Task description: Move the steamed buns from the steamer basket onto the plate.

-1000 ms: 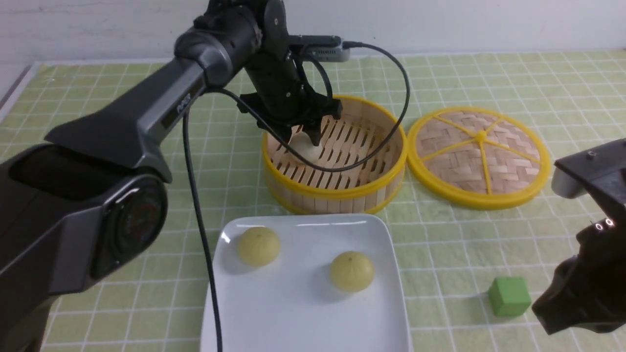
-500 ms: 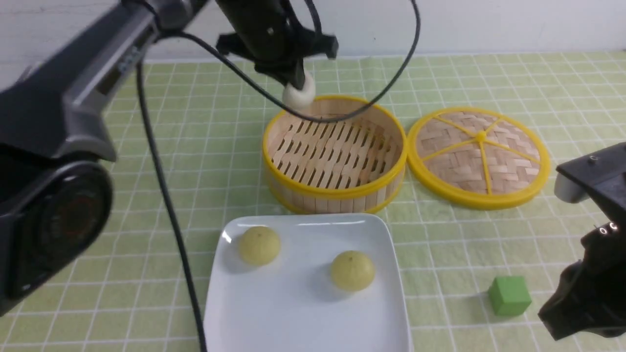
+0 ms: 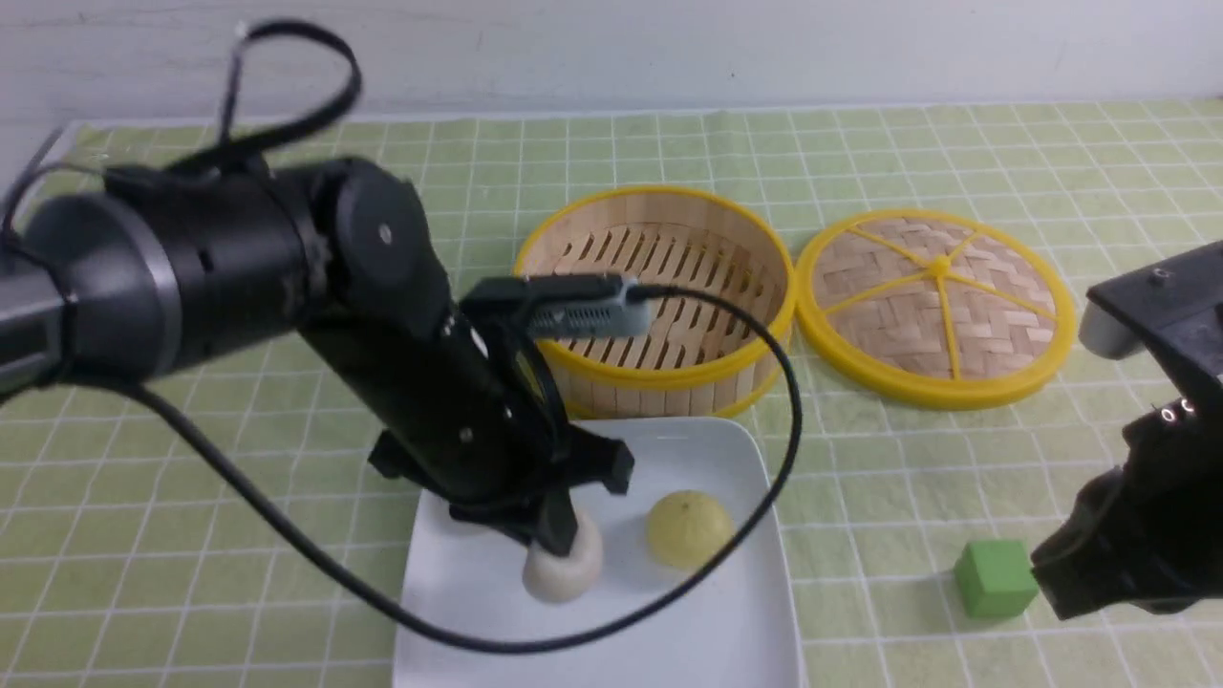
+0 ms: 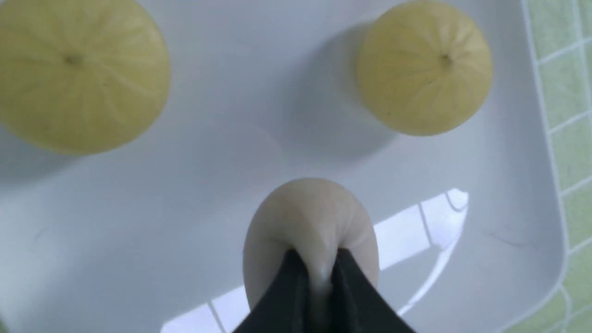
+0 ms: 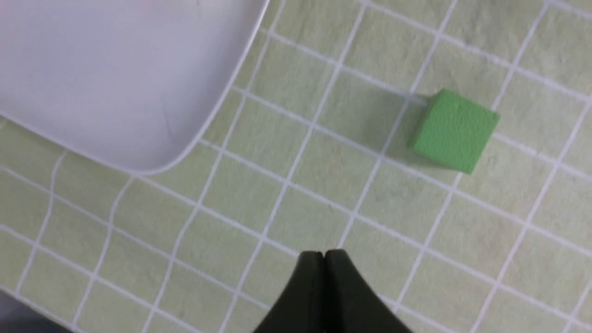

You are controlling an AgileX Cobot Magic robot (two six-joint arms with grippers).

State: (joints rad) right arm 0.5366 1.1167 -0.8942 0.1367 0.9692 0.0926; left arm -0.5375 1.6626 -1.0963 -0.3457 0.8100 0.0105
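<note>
My left gripper is shut on the greyish off-white bun, pinching its top just at the white plate. I cannot tell whether the bun rests on the plate. In the left wrist view the gripper squeezes this bun above the plate, with two pale yellow buns beyond it, one and another. In the front view one yellow bun shows; the other is hidden by the arm. The steamer basket shows no bun. My right gripper is shut and empty.
The flat woven lid lies right of the basket. A green cube sits on the checked cloth just beside my right gripper, and shows in the right wrist view with a plate corner.
My left gripper lifted the off-white bun out of the basket, carried it toward me and lowered it to the plate. The right arm has barely moved.
</note>
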